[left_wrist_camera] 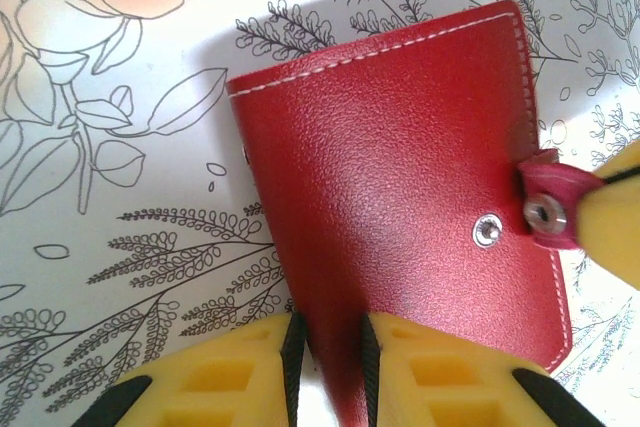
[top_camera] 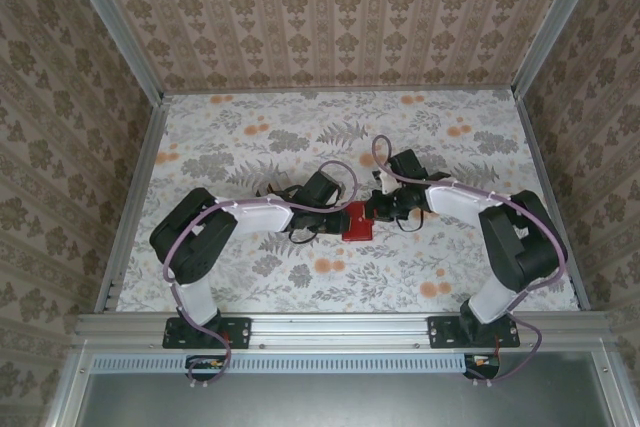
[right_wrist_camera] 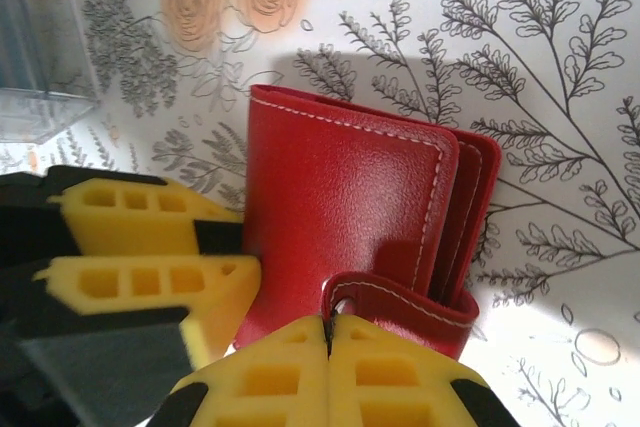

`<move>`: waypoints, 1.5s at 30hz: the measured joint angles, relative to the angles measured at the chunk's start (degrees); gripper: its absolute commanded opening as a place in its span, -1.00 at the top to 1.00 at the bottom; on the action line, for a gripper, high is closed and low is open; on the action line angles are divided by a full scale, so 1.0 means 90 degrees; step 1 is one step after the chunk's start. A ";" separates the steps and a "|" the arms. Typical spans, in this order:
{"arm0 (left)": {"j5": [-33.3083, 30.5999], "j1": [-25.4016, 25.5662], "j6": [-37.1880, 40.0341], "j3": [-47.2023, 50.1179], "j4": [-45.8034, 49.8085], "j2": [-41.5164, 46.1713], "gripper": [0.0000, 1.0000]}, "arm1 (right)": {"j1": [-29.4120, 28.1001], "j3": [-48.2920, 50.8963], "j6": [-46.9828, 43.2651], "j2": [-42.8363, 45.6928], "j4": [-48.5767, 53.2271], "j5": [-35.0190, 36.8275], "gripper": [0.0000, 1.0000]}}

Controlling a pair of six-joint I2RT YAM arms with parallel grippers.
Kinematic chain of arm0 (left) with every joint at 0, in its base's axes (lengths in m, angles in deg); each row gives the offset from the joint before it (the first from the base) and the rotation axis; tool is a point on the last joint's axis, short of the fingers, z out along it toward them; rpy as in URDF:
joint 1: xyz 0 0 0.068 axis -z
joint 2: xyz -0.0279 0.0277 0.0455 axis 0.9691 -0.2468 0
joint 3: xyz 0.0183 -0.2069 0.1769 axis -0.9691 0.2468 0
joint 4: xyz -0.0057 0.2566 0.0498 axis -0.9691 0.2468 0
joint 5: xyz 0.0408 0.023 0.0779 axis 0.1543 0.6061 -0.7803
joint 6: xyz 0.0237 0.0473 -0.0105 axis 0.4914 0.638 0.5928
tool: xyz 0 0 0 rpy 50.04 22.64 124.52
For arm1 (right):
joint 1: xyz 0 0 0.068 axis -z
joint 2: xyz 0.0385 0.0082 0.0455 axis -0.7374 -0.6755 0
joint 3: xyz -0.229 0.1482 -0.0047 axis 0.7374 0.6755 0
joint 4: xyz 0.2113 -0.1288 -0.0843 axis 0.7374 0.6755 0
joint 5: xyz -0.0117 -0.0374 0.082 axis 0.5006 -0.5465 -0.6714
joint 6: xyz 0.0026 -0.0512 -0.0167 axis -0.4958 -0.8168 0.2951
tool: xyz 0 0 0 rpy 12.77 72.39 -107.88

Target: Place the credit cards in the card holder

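**Both claws gripped the closed red card holder at the middle of the table.**

From above, the card holder (top_camera: 358, 222) sat on the flowered table (top_camera: 250, 142) between the two arms, with the left claw (top_camera: 338, 217) at its left side and the right claw (top_camera: 380, 209) at its right. In the left wrist view, the left claw (left_wrist_camera: 335, 337) was clenched on the near edge of the card holder (left_wrist_camera: 400, 167), with red leather pinched between its yellow pads (left_wrist_camera: 240, 372). A metal snap (left_wrist_camera: 487, 231) showed on the cover, and the strap (left_wrist_camera: 545, 209) at the right edge touched a yellow finger (left_wrist_camera: 615, 222) of the right claw. In the right wrist view, the right claw (right_wrist_camera: 328, 337) was clamped tight, its pads meeting on the tip of the strap (right_wrist_camera: 410, 299). The card holder (right_wrist_camera: 340, 197) was folded shut, with the left claw's fingers (right_wrist_camera: 150, 247) just beside its left edge.
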 measured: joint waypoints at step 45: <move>0.0170 -0.0087 -0.0126 0.0367 -0.0546 0.0114 0.51 | -0.0097 -0.0860 -0.0250 -0.0945 0.0777 -0.0316 1.00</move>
